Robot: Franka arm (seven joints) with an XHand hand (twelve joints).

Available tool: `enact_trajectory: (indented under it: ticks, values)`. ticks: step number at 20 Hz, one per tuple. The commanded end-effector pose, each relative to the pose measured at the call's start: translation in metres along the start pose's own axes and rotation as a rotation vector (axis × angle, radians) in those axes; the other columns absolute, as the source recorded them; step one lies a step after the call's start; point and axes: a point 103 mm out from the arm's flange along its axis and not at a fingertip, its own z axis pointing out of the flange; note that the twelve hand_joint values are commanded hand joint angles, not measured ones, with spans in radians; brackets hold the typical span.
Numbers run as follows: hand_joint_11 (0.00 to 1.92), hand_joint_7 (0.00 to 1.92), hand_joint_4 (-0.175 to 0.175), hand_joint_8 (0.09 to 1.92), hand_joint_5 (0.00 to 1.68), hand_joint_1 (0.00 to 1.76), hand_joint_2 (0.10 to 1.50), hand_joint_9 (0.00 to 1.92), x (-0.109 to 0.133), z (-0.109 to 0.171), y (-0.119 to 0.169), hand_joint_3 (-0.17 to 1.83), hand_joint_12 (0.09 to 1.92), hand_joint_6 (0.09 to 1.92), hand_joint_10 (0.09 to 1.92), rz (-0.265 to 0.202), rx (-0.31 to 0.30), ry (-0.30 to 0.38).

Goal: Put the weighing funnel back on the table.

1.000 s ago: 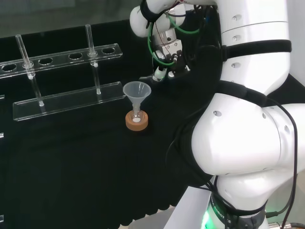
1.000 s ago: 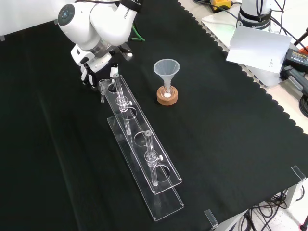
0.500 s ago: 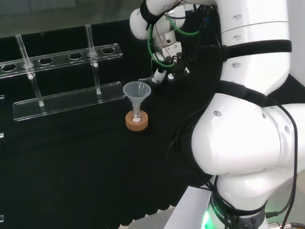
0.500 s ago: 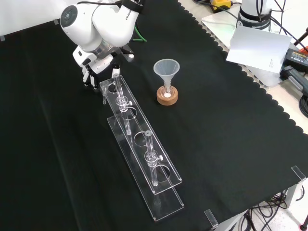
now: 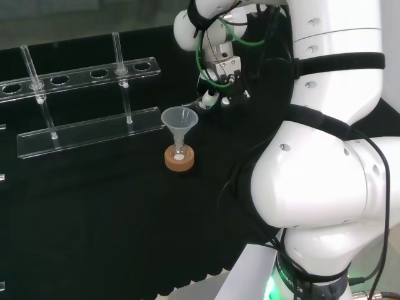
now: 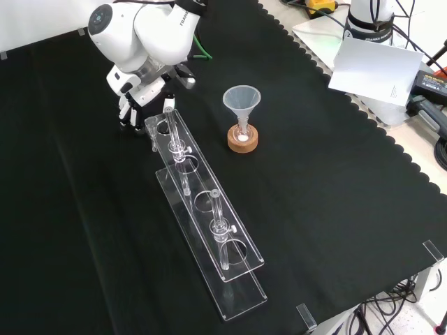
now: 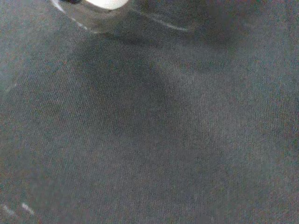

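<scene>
Arm (image 6: 150, 31) has barely shifted over the last second. In the head view the wrist drifted a little to the right, and in the front view the hand shifted slightly toward the rack, with no real descent. Nothing else on the cloth (image 6: 335, 209) has changed. The rack (image 6: 209, 230) runs down the middle of the front view. To its right the funnel (image 6: 242, 101) stands untouched on its cork ring (image 6: 242, 139). Hand (image 6: 136, 106) hangs at the rack's far end above the cloth, fingers curled in and seemingly pinching the weighing funnel (image 6: 151, 129). That small clear piece hangs on the hand's rack-facing side, just beside the rack's end and apart from the cloth. Its long axis looks nearer upright than flat, stem down, though the clear plastic is hard to read. In the wrist view its rim sits close under a white fingertip (image 7: 110, 3), with bare cloth and shadow beyond. My judgement is that it should be set down on the bare cloth on the hand's side away from the rack, or the stem may catch the rack's edge.
</scene>
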Motion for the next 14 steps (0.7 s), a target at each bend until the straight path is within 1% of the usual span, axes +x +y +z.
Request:
enact_trajectory:
  ticks: [1,4,7,10,12,14]
  values:
    - [0.44,0.25,-0.020,0.69,0.36,0.92,0.96,0.57,-0.002,0.003,-0.003,-0.17,1.25,0.53,0.53,-0.023,0.021,0.030]
    - [0.32,0.11,-0.021,0.67,0.26,0.89,0.94,0.41,-0.003,0.004,-0.005,-0.17,1.31,0.29,0.63,-0.037,0.056,0.040]
    - [0.19,0.01,-0.019,0.52,0.20,0.85,0.93,0.23,-0.004,0.001,-0.010,-0.17,1.35,0.12,0.68,-0.040,0.046,0.048]
    - [0.15,0.00,-0.019,0.45,0.19,0.82,0.92,0.18,-0.005,-0.008,-0.018,-0.17,1.36,0.09,0.69,-0.039,0.008,0.052]
    - [0.14,0.00,-0.019,0.46,0.20,0.81,0.91,0.18,-0.006,-0.018,-0.027,-0.17,1.36,0.09,0.70,-0.038,-0.020,0.054]
    - [0.14,0.01,-0.019,0.50,0.23,0.81,0.91,0.20,-0.006,-0.027,-0.037,-0.17,1.36,0.09,0.69,-0.033,-0.039,0.052]
